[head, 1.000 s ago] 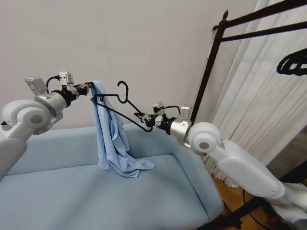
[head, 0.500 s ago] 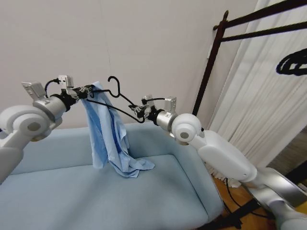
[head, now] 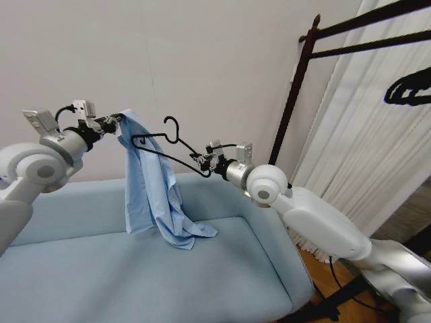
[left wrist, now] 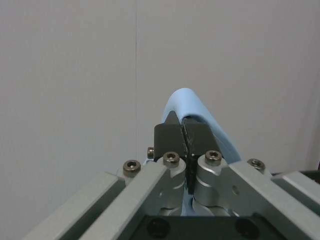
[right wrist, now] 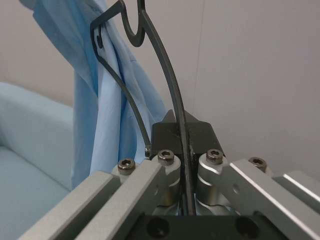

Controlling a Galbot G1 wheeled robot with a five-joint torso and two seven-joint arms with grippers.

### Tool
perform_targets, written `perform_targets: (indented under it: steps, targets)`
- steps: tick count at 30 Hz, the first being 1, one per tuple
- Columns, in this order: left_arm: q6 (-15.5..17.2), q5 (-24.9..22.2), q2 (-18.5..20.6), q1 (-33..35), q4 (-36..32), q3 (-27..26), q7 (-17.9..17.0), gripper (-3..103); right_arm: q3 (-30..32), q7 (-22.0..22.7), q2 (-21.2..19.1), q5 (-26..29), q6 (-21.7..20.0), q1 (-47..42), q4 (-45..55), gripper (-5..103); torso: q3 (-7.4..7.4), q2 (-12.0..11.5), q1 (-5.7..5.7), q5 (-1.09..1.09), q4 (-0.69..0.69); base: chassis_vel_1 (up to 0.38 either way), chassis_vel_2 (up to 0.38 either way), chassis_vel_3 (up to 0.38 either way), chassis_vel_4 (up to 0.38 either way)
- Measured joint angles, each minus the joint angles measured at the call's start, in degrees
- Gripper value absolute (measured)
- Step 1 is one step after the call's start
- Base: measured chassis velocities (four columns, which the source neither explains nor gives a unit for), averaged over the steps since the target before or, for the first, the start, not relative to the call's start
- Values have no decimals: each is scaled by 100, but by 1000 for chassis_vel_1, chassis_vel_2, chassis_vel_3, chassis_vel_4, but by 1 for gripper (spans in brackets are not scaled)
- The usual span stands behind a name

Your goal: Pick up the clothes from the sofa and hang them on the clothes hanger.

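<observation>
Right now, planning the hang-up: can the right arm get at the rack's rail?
Probably: nothing stands between the right gripper, shut on the hanger, and the rail, though the left gripper holds the shirt.

The right end effector (right wrist: 184, 131) is closed on the thin wire of a black hanger (right wrist: 167, 75), which is pinched between the two dark fingertips. From the jaws the wire is carried away in a curve to the hook, and the hanger's far end is laid against the folds of a blue garment (right wrist: 100, 115) hung before a pale wall (right wrist: 250, 60). A light blue sofa (right wrist: 25, 150) is seen beneath the cloth.
</observation>
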Motion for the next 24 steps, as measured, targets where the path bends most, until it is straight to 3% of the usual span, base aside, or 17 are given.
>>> perform_targets:
  steps: [5,24]
  targets:
    - [-3,57,-87,-16,6,22,51,0,90,243,97,38,-5,193,-79,2,0,0,0,0,0,0,0,0,0]
    - [42,278,-212,374,-290,61,-65,0,67,418,488,229,-18,315,87,2,0,0,0,-1,0,0,0,0,0]
